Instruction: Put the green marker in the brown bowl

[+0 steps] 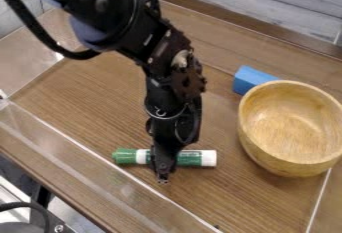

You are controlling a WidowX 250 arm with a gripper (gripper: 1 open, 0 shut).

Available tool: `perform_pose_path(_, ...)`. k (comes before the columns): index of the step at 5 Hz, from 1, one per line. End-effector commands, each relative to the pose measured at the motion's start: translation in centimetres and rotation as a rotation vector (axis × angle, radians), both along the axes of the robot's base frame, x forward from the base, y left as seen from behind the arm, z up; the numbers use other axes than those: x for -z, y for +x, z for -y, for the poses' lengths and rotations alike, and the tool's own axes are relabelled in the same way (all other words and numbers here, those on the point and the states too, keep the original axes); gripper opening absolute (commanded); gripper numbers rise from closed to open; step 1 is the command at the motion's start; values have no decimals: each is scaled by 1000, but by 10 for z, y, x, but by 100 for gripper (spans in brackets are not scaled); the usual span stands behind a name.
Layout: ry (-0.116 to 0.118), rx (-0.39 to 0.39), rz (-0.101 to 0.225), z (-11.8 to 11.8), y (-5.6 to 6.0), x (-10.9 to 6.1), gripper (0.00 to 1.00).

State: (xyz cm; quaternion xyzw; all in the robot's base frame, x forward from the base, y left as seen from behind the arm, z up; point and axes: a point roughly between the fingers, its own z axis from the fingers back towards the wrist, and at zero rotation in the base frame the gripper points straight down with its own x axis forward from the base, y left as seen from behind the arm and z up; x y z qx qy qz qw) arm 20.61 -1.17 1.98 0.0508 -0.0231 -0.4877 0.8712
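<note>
The green marker [191,158] lies flat on the wooden table near the front, its dark green cap to the left and its white barrel to the right. My gripper [163,164] points straight down onto the marker's middle, shut on it, with the fingers hiding the barrel's centre. The marker rests on the table surface. The brown bowl [289,127], round and light wood, sits empty to the right of the gripper, about a hand's width away.
A small blue block [251,78] lies behind the bowl's left rim. A clear plastic wall [54,147] runs along the table's front-left edge. The black arm rises up and to the left from the gripper.
</note>
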Motion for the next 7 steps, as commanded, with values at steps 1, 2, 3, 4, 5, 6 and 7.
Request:
perform_pose_path(1, -11, -7, 42, -1, 5, -11, 0)
perform_pose_path(2, -14, -6, 45, -1, 4, -13, 0)
perform_pose_path(3, -17, -4, 49, -2, 4, -15, 0)
perform_pose_path(4, -18, -5, 50, -3, 4, -18, 0)
perform_pose_path(5, -18, -6, 50, -4, 4, -21, 0)
perform_pose_path(6, -18, -6, 51, -5, 5, -24, 0)
perform_pose_path(7, -19, -4, 53, -6, 5, -27, 0)
